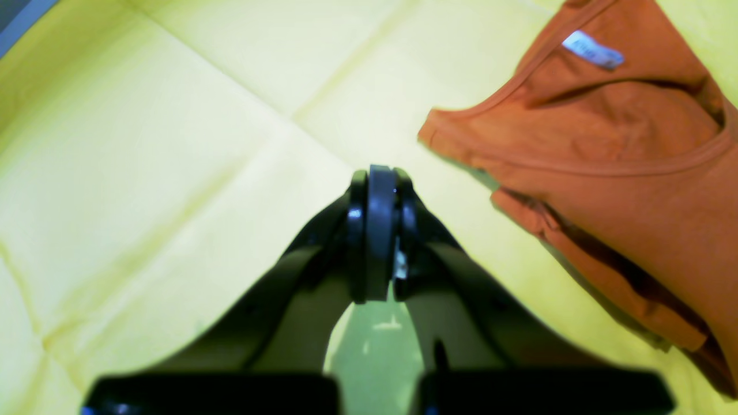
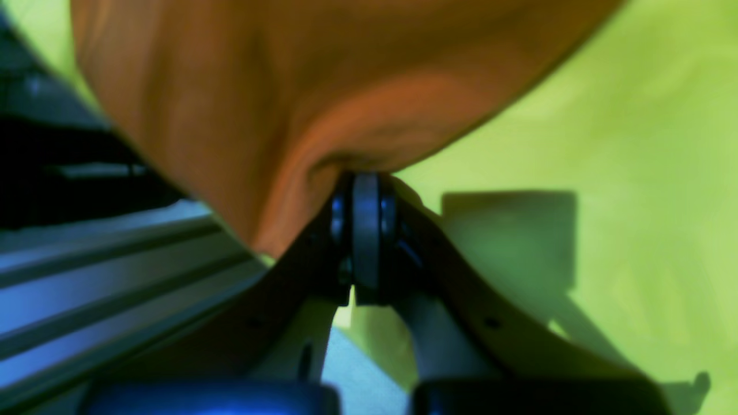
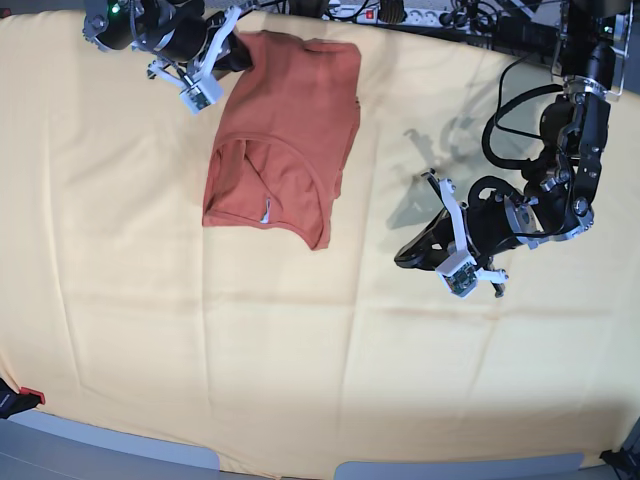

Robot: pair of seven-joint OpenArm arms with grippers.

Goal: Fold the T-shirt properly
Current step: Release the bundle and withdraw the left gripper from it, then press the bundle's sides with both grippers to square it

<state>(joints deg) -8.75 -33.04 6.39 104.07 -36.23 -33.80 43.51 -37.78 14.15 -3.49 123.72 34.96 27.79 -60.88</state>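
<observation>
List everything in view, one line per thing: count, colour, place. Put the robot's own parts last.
T-shirt: one, rust orange, partly folded, upper middle of the cloth, neckline toward the near side.
Label: one, white, inside the T-shirt's collar.
Cloth: one, pale yellow, creased, covering the whole table.
Cables and power strip: several, dark and white, along the far edge.
Red object: one, small, at the near left edge; too small to identify.
Right gripper: one, black, shut on the T-shirt's far edge.
Left gripper: one, black, shut and holding nothing, above bare cloth beside the T-shirt.
</observation>
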